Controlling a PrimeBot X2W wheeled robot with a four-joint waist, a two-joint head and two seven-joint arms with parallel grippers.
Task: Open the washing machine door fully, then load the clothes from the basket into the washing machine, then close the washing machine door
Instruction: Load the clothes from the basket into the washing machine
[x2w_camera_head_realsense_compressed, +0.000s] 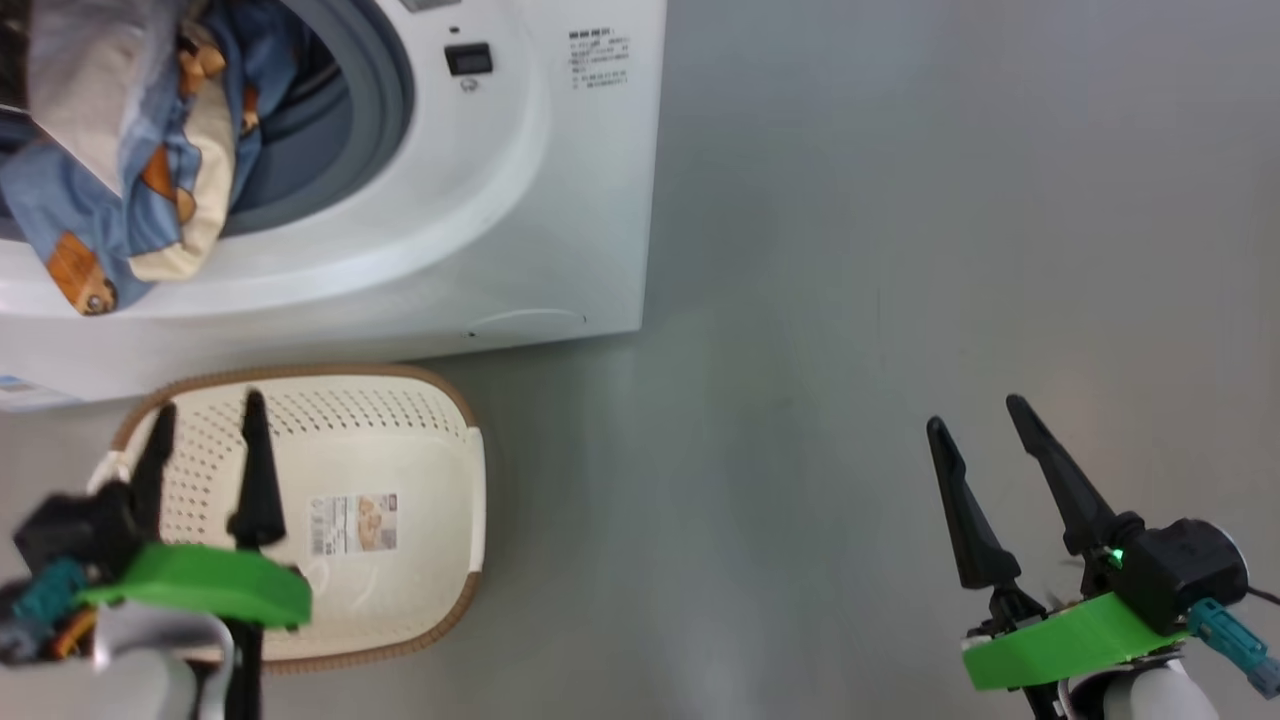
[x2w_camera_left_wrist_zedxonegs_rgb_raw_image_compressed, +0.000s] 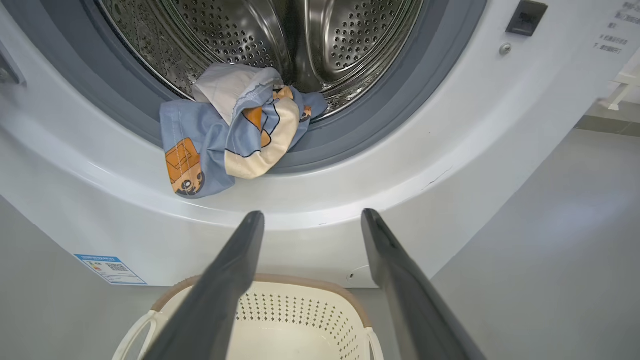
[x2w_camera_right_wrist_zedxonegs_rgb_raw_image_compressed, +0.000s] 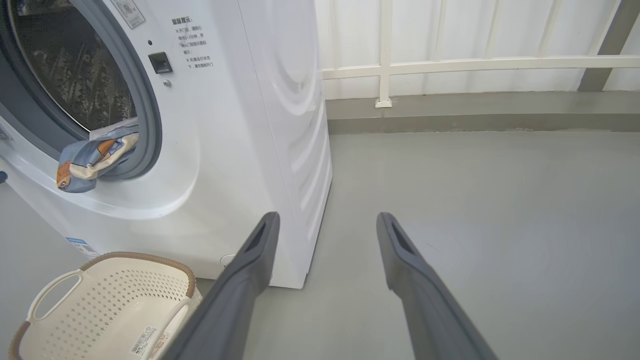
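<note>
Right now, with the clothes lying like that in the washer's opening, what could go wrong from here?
One: the clothes drape over the grey gasket onto the white front of the washing machine, so shutting it now would probably pinch them. Two: hanging out that far, the bundle could slip down towards the basket below. The left gripper, open and empty, could push it in first.

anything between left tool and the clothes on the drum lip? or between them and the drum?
Nothing visible. The left tool, open, points over the basket straight at the clothes, which drape across the gasket and partly hang out. Behind them the drum mouth is unblocked.
</note>
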